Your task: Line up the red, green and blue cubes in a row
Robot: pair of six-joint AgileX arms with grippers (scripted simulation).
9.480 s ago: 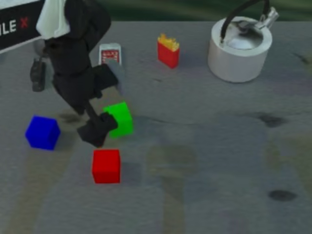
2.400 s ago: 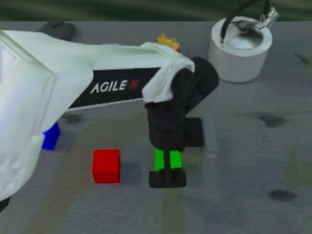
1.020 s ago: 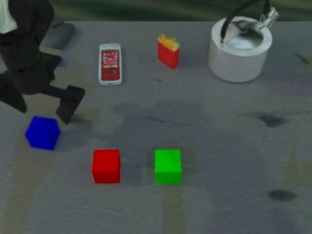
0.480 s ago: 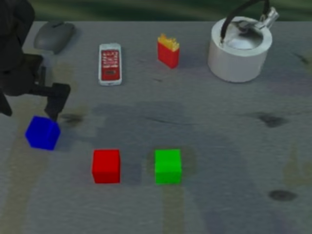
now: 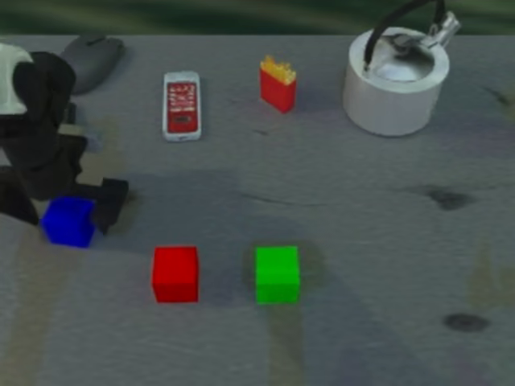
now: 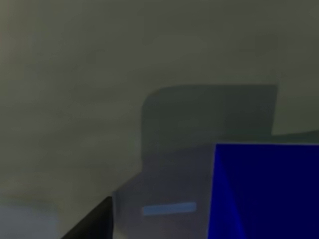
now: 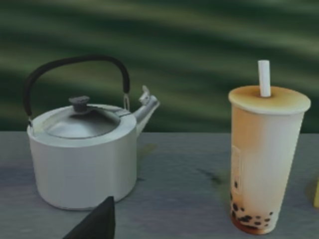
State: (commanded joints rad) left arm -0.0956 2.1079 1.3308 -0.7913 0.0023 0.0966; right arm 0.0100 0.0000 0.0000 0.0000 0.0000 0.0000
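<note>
The blue cube (image 5: 71, 225) rests at the table's left, with my left gripper (image 5: 66, 211) open and lowered around it, one finger on each side. In the left wrist view the blue cube (image 6: 266, 191) fills the corner beside a grey finger pad (image 6: 164, 199); contact cannot be told. The red cube (image 5: 175, 274) and green cube (image 5: 277, 274) sit side by side near the front, a gap between them. My right gripper is out of the top view; its wrist view shows only one dark fingertip (image 7: 97, 221), set well off to the side, holding nothing.
Along the back stand a grey mouse (image 5: 92, 58), a white phone with a red screen (image 5: 182, 104), a red fries box (image 5: 278, 84) and a white kettle (image 5: 396, 76). A bubble tea cup (image 7: 266, 159) stands beside the kettle (image 7: 82, 157) in the right wrist view.
My left gripper released the green cube beside the red one, swung to the far left and has dropped down around the blue cube. No cube has moved in the last second.
</note>
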